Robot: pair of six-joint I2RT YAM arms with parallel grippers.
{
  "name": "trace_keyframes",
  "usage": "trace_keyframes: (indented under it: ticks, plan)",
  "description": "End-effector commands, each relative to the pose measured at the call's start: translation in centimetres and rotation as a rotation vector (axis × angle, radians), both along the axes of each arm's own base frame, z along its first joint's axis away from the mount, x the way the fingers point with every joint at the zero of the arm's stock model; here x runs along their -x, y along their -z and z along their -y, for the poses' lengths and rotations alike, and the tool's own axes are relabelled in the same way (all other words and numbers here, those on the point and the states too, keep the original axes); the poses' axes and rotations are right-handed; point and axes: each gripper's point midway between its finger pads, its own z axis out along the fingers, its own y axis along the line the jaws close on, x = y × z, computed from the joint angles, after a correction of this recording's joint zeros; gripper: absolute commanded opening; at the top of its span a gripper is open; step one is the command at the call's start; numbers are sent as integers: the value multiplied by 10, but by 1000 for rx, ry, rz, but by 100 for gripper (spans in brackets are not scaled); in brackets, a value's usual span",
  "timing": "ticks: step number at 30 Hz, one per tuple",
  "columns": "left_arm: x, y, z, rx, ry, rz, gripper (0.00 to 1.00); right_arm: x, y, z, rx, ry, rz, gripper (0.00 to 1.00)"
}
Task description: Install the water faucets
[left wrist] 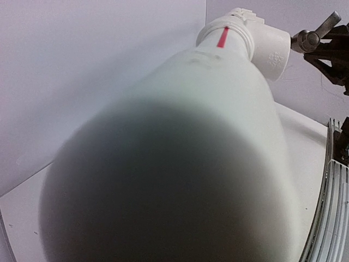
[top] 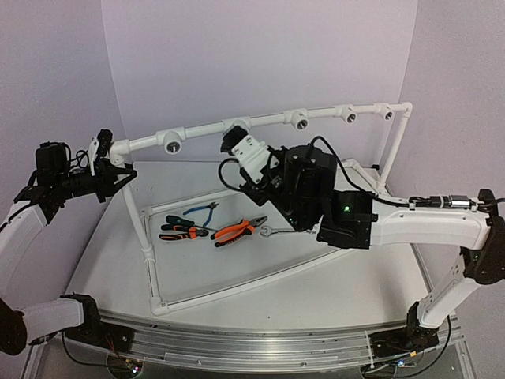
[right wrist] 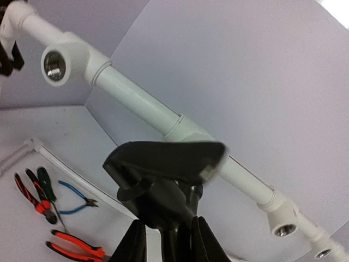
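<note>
Entry, single moment.

- Frame: white plastic pipe frame (top: 268, 121), smooth round tube. Its top rail runs from 9 o'clock towards 2 o'clock in the top view. The rail carries moulded tee fittings, and each outlet holds a threaded metal insert (right wrist: 55, 65).
- Right arm's fingers (right wrist: 193, 240): closed narrow on the short cylindrical body of the dark grey-black metal tap (right wrist: 163, 158). The tap is held upright, with its broad flat lever handle on top, matt with a slight sheen at one end.
- Tap position: up in the air, just in front of a tee (right wrist: 182, 130) near the middle of the rail. From the wrist view I cannot tell whether it touches the tee.
- Left arm's fingers (top: 122, 170): at the 9 o'clock end of the frame, by the corner elbow (left wrist: 256, 38). The rail tube bears a red stripe next to the first tee. The blurred white tube fills the left wrist view, but these fingers stand slightly open.
- White surface (top: 355, 276), at 6 o'clock from the tap:
  - blue-handled cutters (top: 201, 212)
  - red-and-black-handled pliers and a green-handled screwdriver (top: 181, 230)
  - orange-handled pliers (top: 237, 230)
  - a silver open-end wrench (top: 272, 231) just beside the orange pliers
</note>
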Motion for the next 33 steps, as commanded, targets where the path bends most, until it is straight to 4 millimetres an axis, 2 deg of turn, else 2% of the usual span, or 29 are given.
trace_keyframes:
  ticks: [1,5,10,13,18,20,22,24,26,29,33]
  plan:
    - [20,12,24,8,151,-36,0,-33,1,45,-708,178,-257,0]
    - [20,13,24,8,150,-37,0,-37,4,44,-836,153,-325,0]
    - [21,13,24,7,148,-38,0,-34,5,35,-638,111,-268,2]
    - [21,14,24,2,145,-36,0,-21,3,37,-465,73,-199,12]
    - [22,17,23,-5,142,-36,0,8,-36,59,-237,26,-51,24]
    - [22,19,23,-5,143,-39,0,20,-45,55,-90,-20,-2,32]
    - [21,19,23,-3,145,-38,0,26,-43,47,79,-44,52,43]
    - [20,18,24,1,144,-38,0,24,-37,42,207,-42,96,58]
    - [19,17,24,2,144,-36,0,21,-33,34,299,-42,132,69]
    - [19,16,23,-1,144,-34,0,17,-34,16,374,-61,175,76]
    - [19,14,23,-3,144,-33,0,14,-31,-6,441,-103,203,78]
